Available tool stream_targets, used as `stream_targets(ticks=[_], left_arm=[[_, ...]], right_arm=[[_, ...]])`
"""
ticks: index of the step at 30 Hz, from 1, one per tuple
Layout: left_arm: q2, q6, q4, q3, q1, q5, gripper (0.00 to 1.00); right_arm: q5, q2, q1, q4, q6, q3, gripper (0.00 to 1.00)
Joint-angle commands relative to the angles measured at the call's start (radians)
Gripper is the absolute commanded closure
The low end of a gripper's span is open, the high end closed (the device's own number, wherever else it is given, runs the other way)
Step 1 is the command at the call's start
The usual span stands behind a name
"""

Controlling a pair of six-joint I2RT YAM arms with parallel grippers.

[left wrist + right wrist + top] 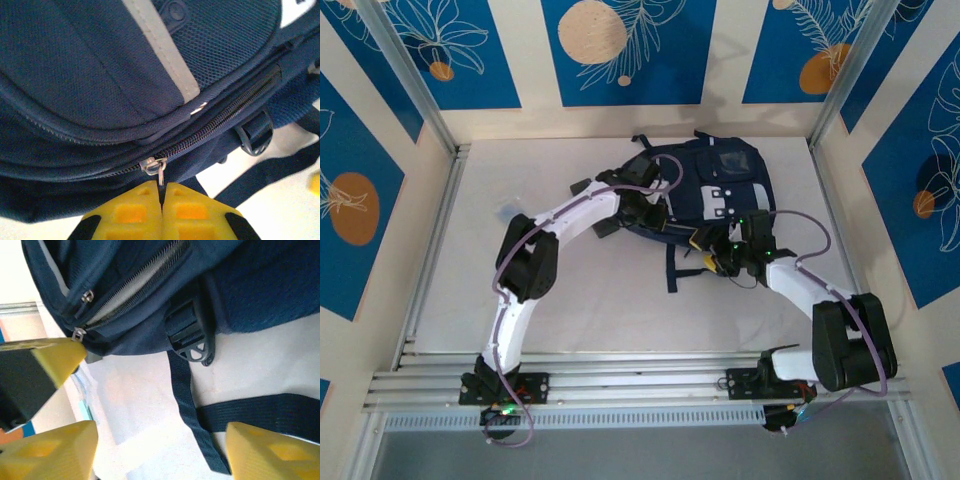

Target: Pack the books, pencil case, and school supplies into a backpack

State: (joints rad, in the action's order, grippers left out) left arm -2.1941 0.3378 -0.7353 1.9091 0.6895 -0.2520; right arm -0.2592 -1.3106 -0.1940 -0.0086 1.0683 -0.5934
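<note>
The navy backpack (712, 185) lies flat at the back right of the table. My left gripper (162, 194) is shut on the metal zipper pull (162, 176), which hangs from the silver slider (149, 165) on the backpack's (90, 65) side zipper. In the top view the left gripper (659, 224) sits at the bag's near edge. My right gripper (160, 452) is open just beside it, above a dark strap on the table with nothing between its fingers (272, 452). A small light-blue school supply (508, 212) lies far left. The books and the pencil case are out of view.
A dark strap (187, 400) and a plastic buckle (192, 342) trail from the backpack (150, 290) onto the white table (150, 405) under the right gripper (713, 262). Metal rails (620, 385) run along the near edge. Walls close in the sides and back.
</note>
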Motion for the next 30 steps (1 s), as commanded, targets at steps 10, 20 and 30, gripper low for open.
stream_targets(ticks=[10,20,30], left_arm=[[0.061,-0.017,-0.018,-0.006,0.100,-0.076,1.00],[0.077,-0.048,-0.056,-0.040,0.104,-0.015,1.00],[0.118,-0.139,-0.126,-0.113,0.024,0.236,1.00]], right_arm=[[0.187,-0.131,-0.054,0.294,0.223,0.018,0.22],[0.272,-0.282,-0.073,0.360,0.185,-0.015,0.99],[0.301,-0.094,-0.049,0.095,-0.100,-0.037,1.00]])
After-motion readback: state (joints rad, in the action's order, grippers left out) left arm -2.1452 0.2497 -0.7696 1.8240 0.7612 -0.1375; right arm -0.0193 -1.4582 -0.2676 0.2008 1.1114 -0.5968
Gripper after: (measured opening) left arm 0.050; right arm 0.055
